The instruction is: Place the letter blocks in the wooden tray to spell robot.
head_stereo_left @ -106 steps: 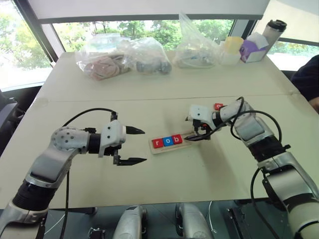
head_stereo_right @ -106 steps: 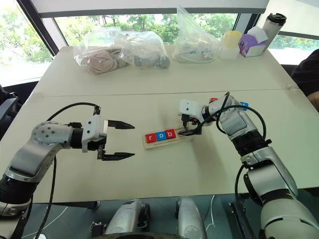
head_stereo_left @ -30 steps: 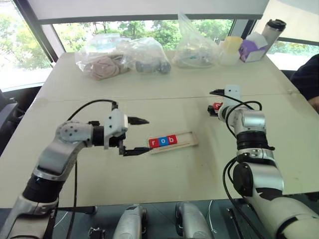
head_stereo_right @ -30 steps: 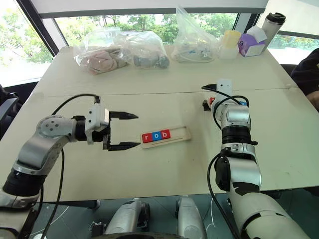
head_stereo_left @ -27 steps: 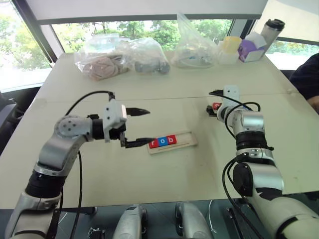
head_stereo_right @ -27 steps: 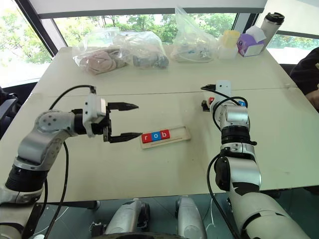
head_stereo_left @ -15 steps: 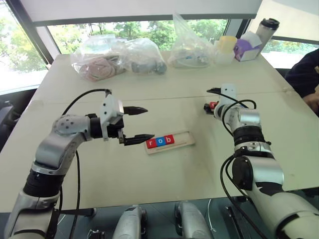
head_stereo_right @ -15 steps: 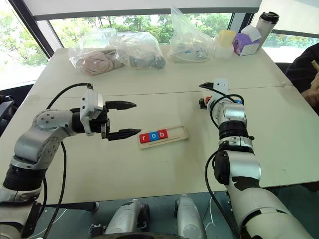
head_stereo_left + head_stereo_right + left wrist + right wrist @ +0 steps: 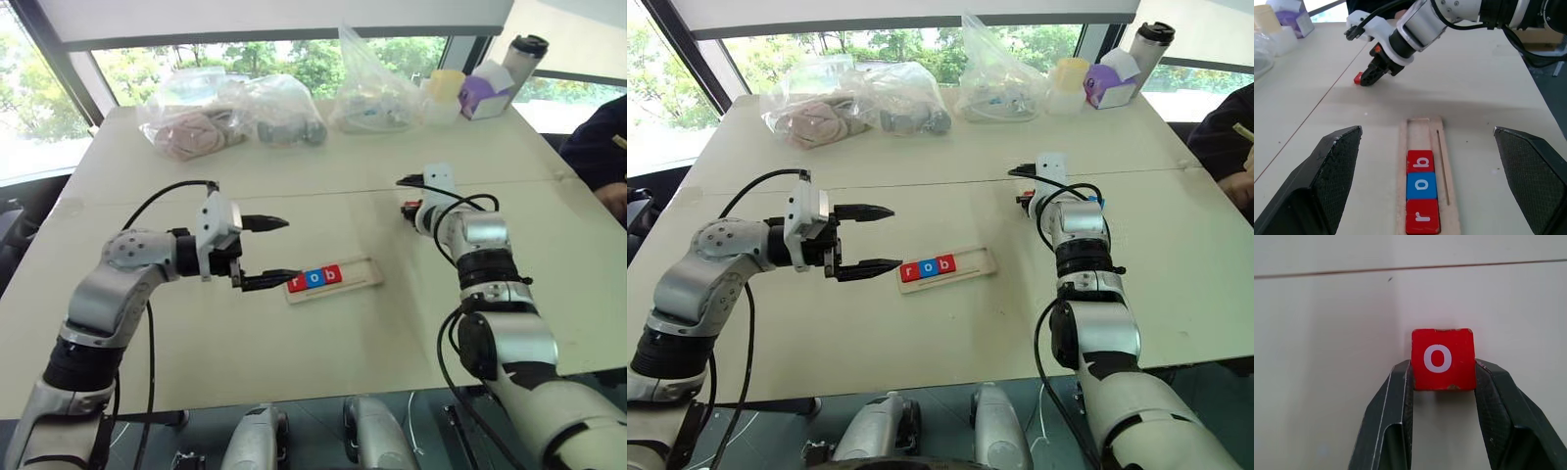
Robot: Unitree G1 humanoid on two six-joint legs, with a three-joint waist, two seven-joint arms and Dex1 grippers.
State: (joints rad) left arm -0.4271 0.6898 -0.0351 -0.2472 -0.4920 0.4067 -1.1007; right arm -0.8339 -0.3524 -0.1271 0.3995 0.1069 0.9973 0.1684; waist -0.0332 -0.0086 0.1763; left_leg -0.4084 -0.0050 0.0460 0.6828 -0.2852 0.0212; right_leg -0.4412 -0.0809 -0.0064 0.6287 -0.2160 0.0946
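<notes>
The wooden tray [image 9: 355, 273] lies at the table's middle with red r [image 9: 297, 283], blue o [image 9: 314, 278] and red b [image 9: 332, 273] letter blocks at its left end. Its right part is bare. My left gripper [image 9: 291, 250] hovers open just left of the tray and points at it with nothing between its fingers. Farther right and back, my right gripper [image 9: 1442, 367] is shut on a red o block [image 9: 1442, 350], one finger on each side. That block [image 9: 1358, 78] sits low at the tabletop, near the table seam.
Clear plastic bags [image 9: 230, 110] of objects line the far edge. A yellow cup [image 9: 448, 86], a purple box [image 9: 482, 95] and a tumbler [image 9: 526, 54] stand at the back right. A person's arm [image 9: 600, 147] shows at the right edge.
My right gripper's fingers have closed onto the red o block and the hand has shifted slightly left. The left gripper has stayed open by the tray's left end.
</notes>
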